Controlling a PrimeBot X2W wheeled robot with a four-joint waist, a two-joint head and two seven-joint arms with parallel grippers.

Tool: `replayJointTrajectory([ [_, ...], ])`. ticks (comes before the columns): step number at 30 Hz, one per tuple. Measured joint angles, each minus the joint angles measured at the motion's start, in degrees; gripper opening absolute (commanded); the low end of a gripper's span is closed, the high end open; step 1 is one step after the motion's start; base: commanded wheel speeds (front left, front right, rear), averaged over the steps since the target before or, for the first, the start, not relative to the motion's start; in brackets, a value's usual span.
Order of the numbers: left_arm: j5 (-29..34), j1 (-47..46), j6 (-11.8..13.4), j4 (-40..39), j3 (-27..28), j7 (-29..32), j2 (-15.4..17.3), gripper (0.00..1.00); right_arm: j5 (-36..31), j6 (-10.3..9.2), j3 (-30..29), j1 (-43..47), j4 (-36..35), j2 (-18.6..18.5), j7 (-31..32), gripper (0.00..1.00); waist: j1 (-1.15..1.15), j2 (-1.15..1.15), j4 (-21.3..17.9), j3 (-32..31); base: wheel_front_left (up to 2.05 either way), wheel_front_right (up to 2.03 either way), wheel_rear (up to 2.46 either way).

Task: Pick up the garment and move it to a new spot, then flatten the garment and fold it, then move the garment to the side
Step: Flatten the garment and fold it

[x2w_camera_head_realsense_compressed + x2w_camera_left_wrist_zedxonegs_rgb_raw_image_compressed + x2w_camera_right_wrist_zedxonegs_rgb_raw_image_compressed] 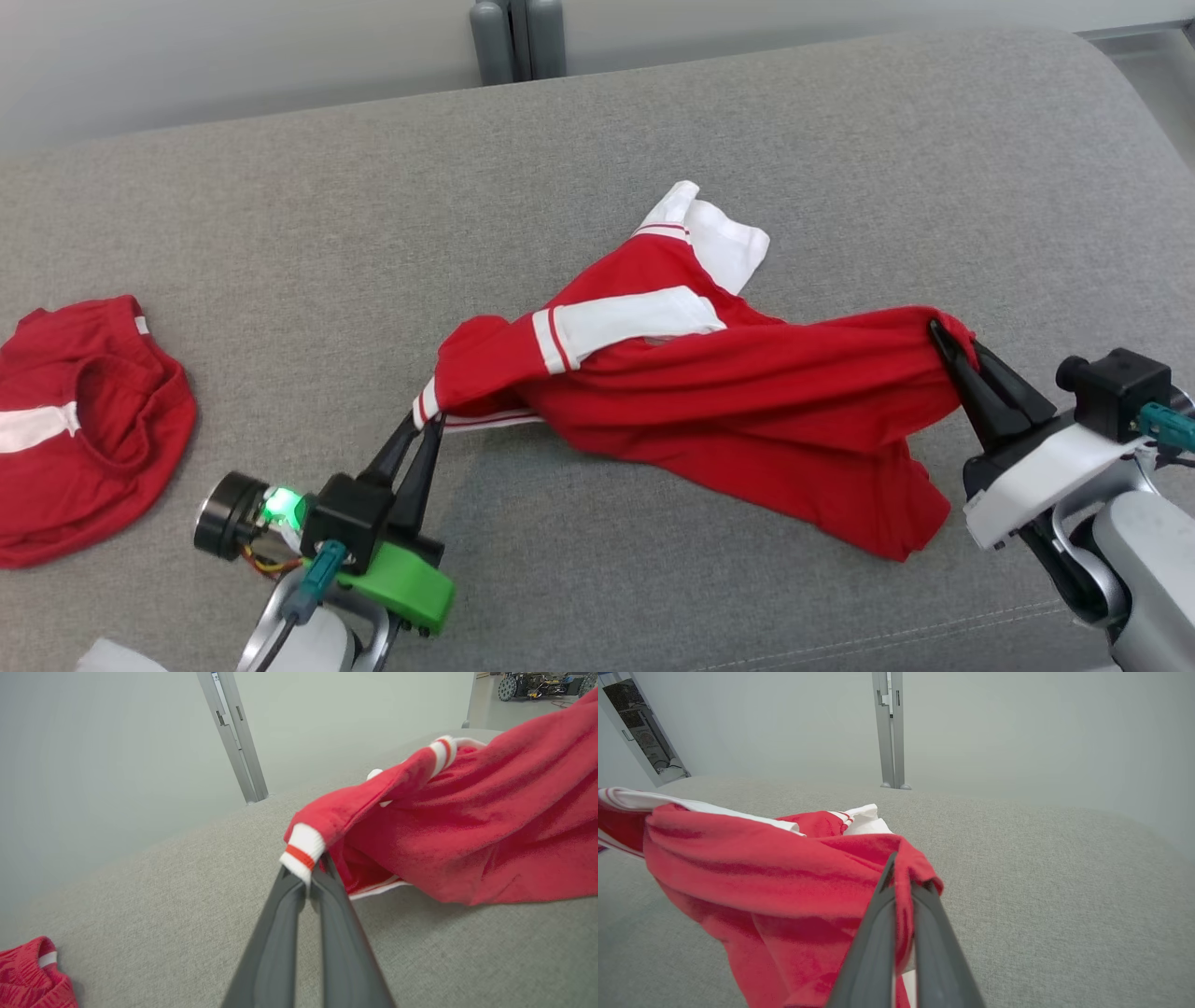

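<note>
Red garment point(709, 392) with white bands, slung between the two sets of jaws: left jaws pressed together on its striped cuff point(301, 851) at their tips, right jaws pinching a bunched red edge point(915, 865), the middle sagging onto the grey surface point(653, 121) between them.

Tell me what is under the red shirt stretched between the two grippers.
The grey cushion shows around and below the shirt. Where the shirt sags onto it, anything underneath is covered.
</note>
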Motion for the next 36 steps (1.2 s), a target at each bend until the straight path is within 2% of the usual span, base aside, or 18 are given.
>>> replayJointTrajectory([
  [4, -3.61, 5.14, -0.58, -0.13, 0.99, 1.16, 0.37, 0.0, -0.3, 0.0, -1.04, 4.56, 0.36, 0.31, 0.0, 0.0, 0.0, 0.0, 0.85, 0.19, 0.0, 0.0, 0.0],
  [8, -6.36, 8.96, -0.1, 1.78, 1.85, 1.45, -0.22, 0.0, -1.27, 0.0, -2.66, 8.44, 0.98, 1.18, 0.0, 0.0, 0.0, 0.0, 1.53, 1.1, 0.0, 0.0, 0.0],
  [13, -7.69, 10.37, -0.02, 5.95, 2.23, 0.96, -1.31, 0.01, -2.98, 0.0, -1.25, 11.65, 0.92, 2.42, 0.0, 0.0, 0.0, 0.0, 2.15, 2.05, 0.0, 0.0, 0.0],
  [14, -7.69, 10.27, -0.02, 6.59, 2.31, 0.88, -1.38, 0.3, -2.98, 0.0, -0.65, 12.03, 0.81, 2.67, 0.0, 0.0, 0.0, 0.0, 2.2, 2.22, 0.0, 0.0, 0.0],
  [15, -7.69, 10.07, 0.15, 7.11, 2.42, 0.68, -1.63, 0.96, -3.05, 0.0, 0.21, 12.27, 0.76, 2.8, 0.0, 0.0, 0.0, 0.0, 2.21, 2.37, 0.0, 0.0, 0.0],
  [16, -7.61, 9.8, 0.51, 7.35, 2.52, 0.49, -1.85, 1.0, -3.18, 0.0, 0.92, 12.36, 0.8, 2.82, 0.0, 0.0, 0.0, 0.0, 2.19, 2.46, 0.0, 0.0, 0.0],
  [20, -4.61, 8.25, 2.61, 6.11, 1.77, 0.4, -1.57, 1.0, -3.9, 0.0, 2.96, 12.41, 0.96, 3.14, 0.0, 0.0, 0.0, 0.0, 1.78, 2.49, 0.0, 0.0, 0.0],
  [25, 1.6, 6.31, 4.33, -4.77, -2.48, 0.42, -1.2, 1.0, -4.13, 0.0, 4.19, 12.24, 1.25, 3.72, 0.0, 0.0, 0.0, 0.0, 1.37, 2.33, 0.0, 0.0, 0.0],
  [28, 4.79, 3.87, 1.54, -9.06, -7.75, 1.87, -1.82, 1.0, -4.03, -0.01, 4.22, 12.1, 1.36, 3.98, 0.0, 0.0, 0.0, 0.0, 1.58, 2.5, 0.0, 0.0, 0.0],
  [34, 10.46, -4.19, -3.3, -7.92, -16.85, 6.53, -4.43, 1.0, -3.81, 0.0, 6.12, 10.12, 2.0, 4.38, 0.0, 0.0, 0.0, 0.0, 0.99, 3.06, 0.0, 0.0, 0.0],
  [36, 11.59, -5.61, -3.85, -7.16, -19.15, 8.73, -5.33, 1.0, -3.6, -0.01, 6.49, 9.26, 2.2, 4.41, 0.0, 0.0, 0.0, 0.0, 0.49, 3.37, 0.0, 0.0, 0.0],
])
